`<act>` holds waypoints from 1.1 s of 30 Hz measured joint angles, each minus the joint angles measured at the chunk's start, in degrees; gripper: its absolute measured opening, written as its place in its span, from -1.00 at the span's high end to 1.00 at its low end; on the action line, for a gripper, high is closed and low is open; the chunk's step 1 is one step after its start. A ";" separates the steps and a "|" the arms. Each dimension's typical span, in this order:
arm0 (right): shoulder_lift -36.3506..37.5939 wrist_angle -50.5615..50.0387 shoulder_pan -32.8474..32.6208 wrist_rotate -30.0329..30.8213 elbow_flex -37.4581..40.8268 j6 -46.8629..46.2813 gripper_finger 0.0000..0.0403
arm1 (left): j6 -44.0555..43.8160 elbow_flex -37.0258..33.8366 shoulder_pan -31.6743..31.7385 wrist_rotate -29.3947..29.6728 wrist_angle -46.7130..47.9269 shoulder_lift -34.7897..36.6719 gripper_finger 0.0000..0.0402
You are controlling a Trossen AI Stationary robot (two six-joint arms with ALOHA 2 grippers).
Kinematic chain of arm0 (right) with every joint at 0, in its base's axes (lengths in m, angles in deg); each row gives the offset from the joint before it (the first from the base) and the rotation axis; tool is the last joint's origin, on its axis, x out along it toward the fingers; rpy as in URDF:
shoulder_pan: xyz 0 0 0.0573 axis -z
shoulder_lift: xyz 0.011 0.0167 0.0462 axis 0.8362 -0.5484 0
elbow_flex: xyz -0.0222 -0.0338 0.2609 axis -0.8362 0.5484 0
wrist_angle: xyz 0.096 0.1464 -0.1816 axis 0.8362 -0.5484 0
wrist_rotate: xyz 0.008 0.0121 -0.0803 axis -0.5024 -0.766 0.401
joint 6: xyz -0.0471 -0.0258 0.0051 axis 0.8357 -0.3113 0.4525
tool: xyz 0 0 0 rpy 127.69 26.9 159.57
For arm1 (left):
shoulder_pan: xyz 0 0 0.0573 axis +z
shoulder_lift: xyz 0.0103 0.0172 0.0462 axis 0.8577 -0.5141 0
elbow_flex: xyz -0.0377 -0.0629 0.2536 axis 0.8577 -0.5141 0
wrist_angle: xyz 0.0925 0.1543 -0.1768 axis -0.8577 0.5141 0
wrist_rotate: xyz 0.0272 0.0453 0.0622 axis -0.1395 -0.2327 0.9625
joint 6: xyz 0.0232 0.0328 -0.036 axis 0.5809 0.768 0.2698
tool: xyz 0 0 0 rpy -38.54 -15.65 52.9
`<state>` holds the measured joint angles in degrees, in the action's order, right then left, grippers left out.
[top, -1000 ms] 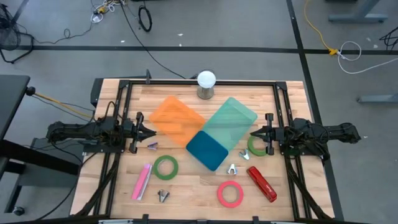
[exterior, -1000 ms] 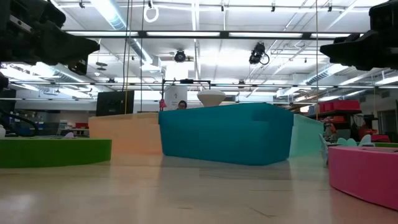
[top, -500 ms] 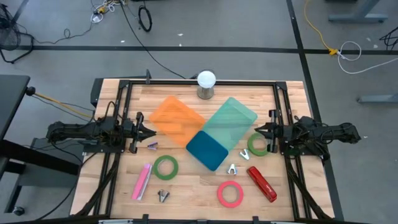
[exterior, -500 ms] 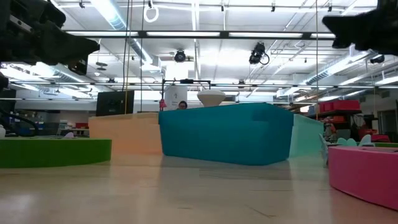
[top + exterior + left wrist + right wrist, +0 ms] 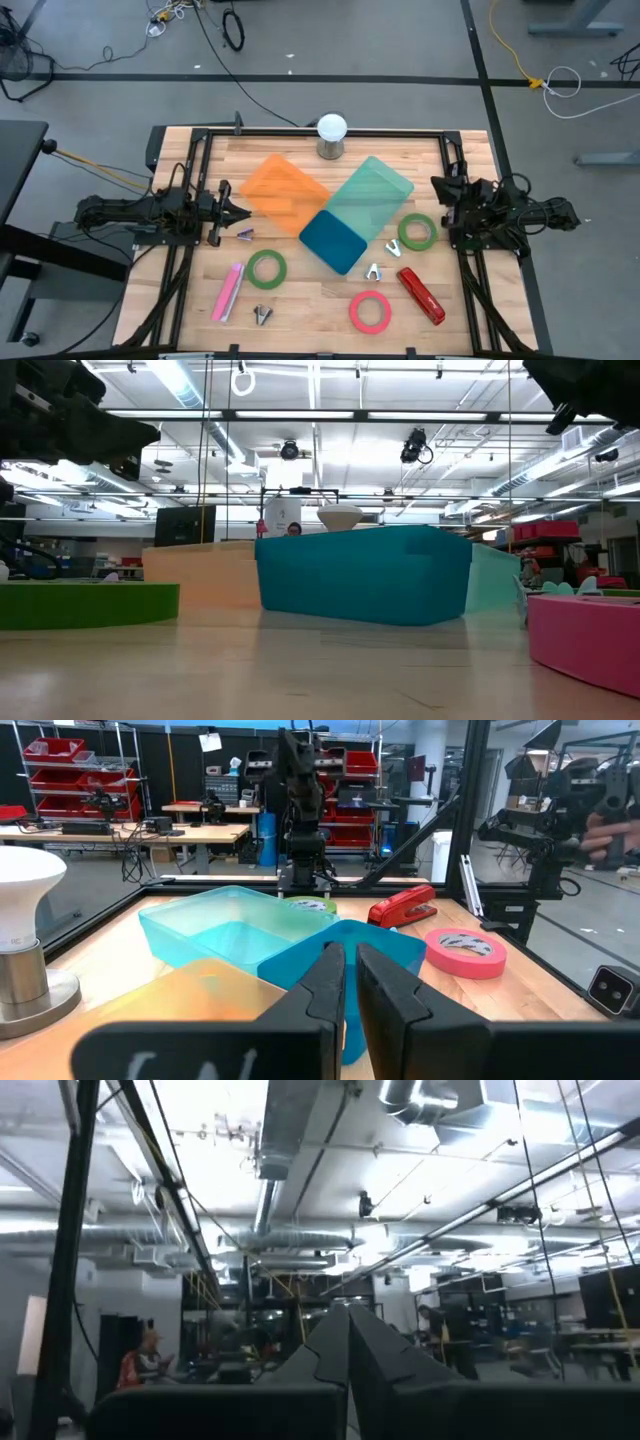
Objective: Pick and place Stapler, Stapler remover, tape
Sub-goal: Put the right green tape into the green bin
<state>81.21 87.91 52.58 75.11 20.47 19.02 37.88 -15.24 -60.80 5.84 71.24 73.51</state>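
Note:
A red stapler [image 5: 421, 296] lies near the table's near right corner and also shows in the left wrist view [image 5: 402, 906]. A pink stapler [image 5: 229, 291] lies at the near left. There is a green tape roll [image 5: 266, 268] left of centre, a second green roll [image 5: 417, 232] at the right, and a pink roll [image 5: 370, 311] near the front. Small metal staple removers [image 5: 374, 271] [image 5: 263, 315] lie flat. My left gripper [image 5: 240, 213] is shut and empty at the left, level above the table. My right gripper [image 5: 436, 186] is shut and empty at the right, tipped up, and its wrist view [image 5: 348, 1320] shows the ceiling and the room beyond.
Three bins sit in the middle: orange [image 5: 285, 190], pale teal [image 5: 370, 195] and dark blue [image 5: 334, 241]. A white bulb on a metal base [image 5: 331, 128] stands at the far edge. Black rails [image 5: 320, 132] frame the table. Bare wood lies along the near edge.
My right gripper has drawn back from the green roll toward the table's right and far edges. It has risen and tipped upward, moving toward the top of the low view. My left gripper has kept still. No object has moved.

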 joint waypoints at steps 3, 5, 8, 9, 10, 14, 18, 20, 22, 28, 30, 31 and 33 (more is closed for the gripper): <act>0.00 1.02 -0.01 -0.21 0.00 -0.23 0.97 | 0.01 0.00 0.01 0.01 0.00 0.00 0.84; 0.00 1.68 -0.02 -0.54 -0.02 -1.92 0.97 | 0.03 0.02 0.02 0.01 -0.01 0.00 0.84; 0.00 2.54 -0.02 1.20 -0.12 -4.16 0.97 | 0.02 0.02 0.02 0.02 -0.02 0.00 0.84; 0.00 2.08 -0.02 1.56 -0.28 -4.28 0.97 | 0.02 0.00 0.01 0.00 0.00 0.00 0.84; 0.00 1.58 -0.02 2.35 -0.65 -4.34 0.97 | 0.02 0.00 0.00 0.01 -0.01 0.00 0.84; 0.00 -1.95 -0.02 3.25 -3.98 -4.39 0.97 | 0.02 0.02 0.02 0.00 0.00 0.00 0.84; -0.34 -9.27 -0.02 4.37 -8.80 -3.42 0.97 | 0.02 0.00 0.01 0.01 0.00 0.00 0.84; -1.09 -13.11 -0.02 4.37 -11.31 -3.03 0.97 | 0.02 0.02 0.01 0.02 -0.01 0.00 0.84; -1.99 -17.55 0.00 4.37 -13.92 -3.07 0.97 | 0.02 0.02 0.00 0.00 0.00 0.00 0.84; -5.24 -30.82 -0.02 4.35 -21.91 -4.21 0.97 | 0.03 0.01 0.02 0.01 0.00 0.00 0.84; -6.54 -35.48 -0.02 4.34 -24.71 -4.85 0.97 | 0.01 0.01 0.01 0.00 0.00 0.00 0.84; -7.20 -37.75 -0.02 4.33 -25.95 -5.15 0.97 | 0.03 0.02 0.02 0.00 -0.01 0.00 0.84; -8.62 -41.92 -0.02 4.34 -28.27 -5.72 0.97 | 0.01 0.00 0.00 0.01 -0.01 0.00 0.84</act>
<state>72.59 45.98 52.55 79.45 -7.80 13.30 37.89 -15.24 -60.80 5.85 71.23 73.51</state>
